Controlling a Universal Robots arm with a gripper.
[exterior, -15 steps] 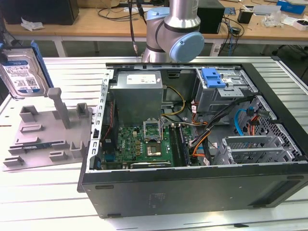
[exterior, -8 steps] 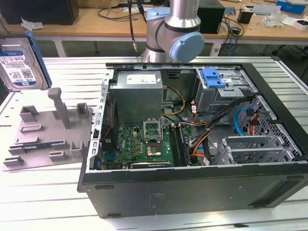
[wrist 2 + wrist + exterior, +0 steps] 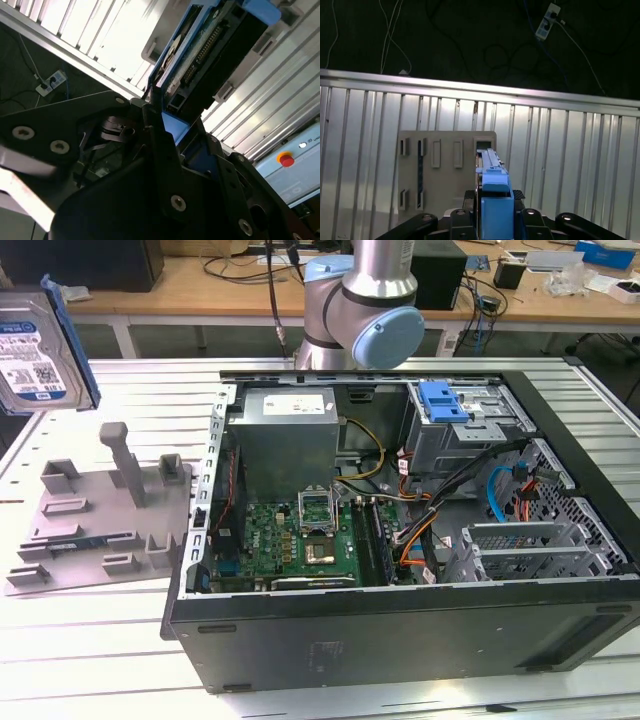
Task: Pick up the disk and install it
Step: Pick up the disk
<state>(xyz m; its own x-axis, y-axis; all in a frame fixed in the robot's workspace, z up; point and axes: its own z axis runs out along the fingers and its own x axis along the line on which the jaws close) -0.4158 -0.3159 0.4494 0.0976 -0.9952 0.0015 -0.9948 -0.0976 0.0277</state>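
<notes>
Disk (image 3: 30, 352) clamped edgewise in tool (image 3: 172, 127), over grey tray (image 3: 100, 515); open case (image 3: 400, 625) holds motherboard (image 3: 300, 535).

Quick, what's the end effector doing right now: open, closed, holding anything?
End effector: closed, holding the disk.

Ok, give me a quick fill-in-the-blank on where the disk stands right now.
The disk is clamped between the gripper's ___.
It hangs clear of the grey ___ with the upright post.
The metal cage inside the computer case carries a square ___ tab.
Missing: fingers; tray; blue.
</notes>
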